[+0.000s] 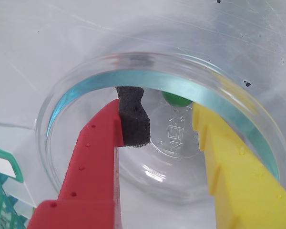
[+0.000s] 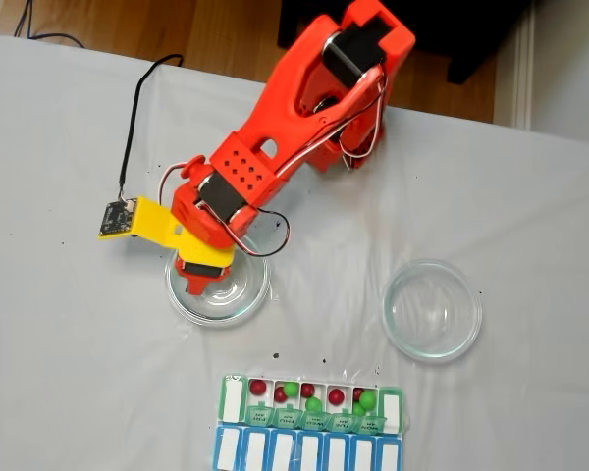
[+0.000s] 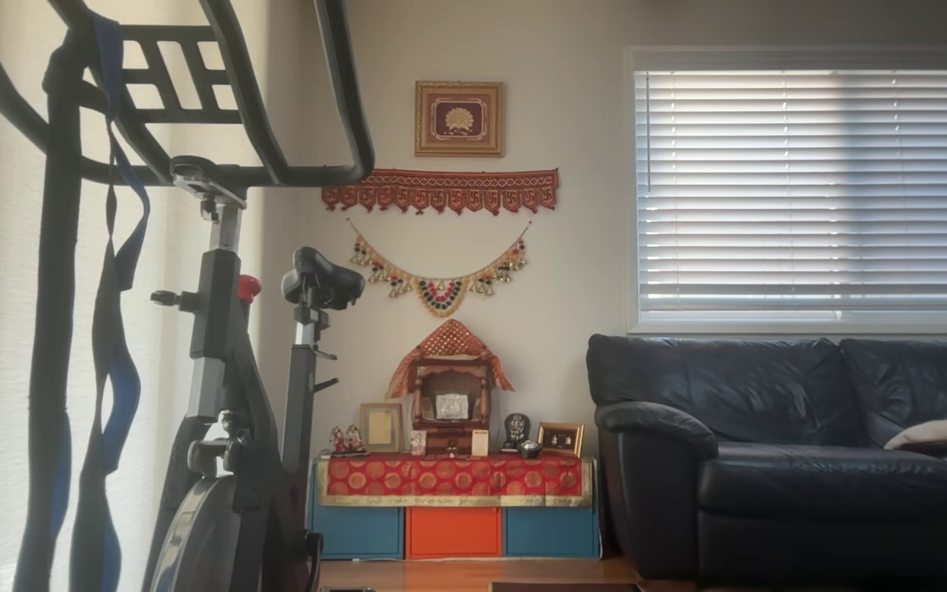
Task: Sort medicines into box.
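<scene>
Medicines point(image 2: 314, 403) fill box point(image 2: 312, 404) on white table point(image 2: 59, 334)

Wrist view sits tight behind the gripper point(image 1: 169, 126), peering down into a glass dish point(image 1: 86, 81). Fixed view hangs high overhead, looking straight down on the white table point(image 2: 59, 343), and catches that same dish point(image 2: 250, 299). The other view faces a living room wall, level, from well back.

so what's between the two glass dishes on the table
Bare white cloth separates the left dish, under the tool, from the right dish in the fixed view.
</scene>
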